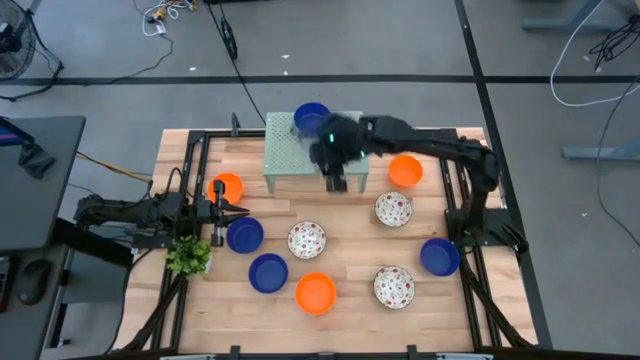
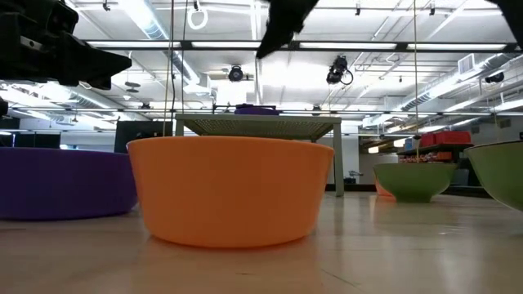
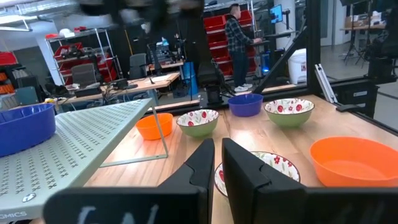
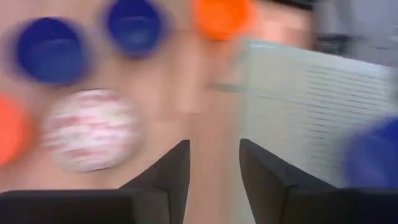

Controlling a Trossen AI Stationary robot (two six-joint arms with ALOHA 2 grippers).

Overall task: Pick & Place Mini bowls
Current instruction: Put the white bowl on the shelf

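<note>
Mini bowls, ten in view from above, on a wooden desk (image 1: pixel 350 300).

- Dark blue bowl on stand (image 1: pixel 311 117): sits on the mint-green perforated stand (image 1: pixel 285 150), just beside the right jaws, apart from them.
- Right jaws (image 1: pixel 336 182): over the stand's near edge, fingers spread with a clear gap, holding nothing. The right wrist view shows desk and stand edge between them.
- Orange bowl by the right arm (image 1: pixel 405 170): on the desk, near the right jaws, just right of the stand.
- Speckled bowl (image 1: pixel 393 209): on the desk, next to that orange bowl, about as far from the right jaws.
- Left jaws (image 1: pixel 232 207): well above the desk's left side, fingers nearly together with only a narrow slit, holding nothing.
- Orange bowl at left (image 1: pixel 226 187) and blue bowl (image 1: pixel 244 235): one on either side of the left jaws, each just beside them.
- Middle speckled bowl (image 1: pixel 307 239): ahead of the left jaws, apart.
- Remaining bowls, well away from both jaws: blue (image 1: pixel 268 272), orange (image 1: pixel 315 292), speckled (image 1: pixel 394 286), blue (image 1: pixel 439 256).
- Small green plant (image 1: pixel 189 257): desk's left edge, behind the left jaws.
</note>
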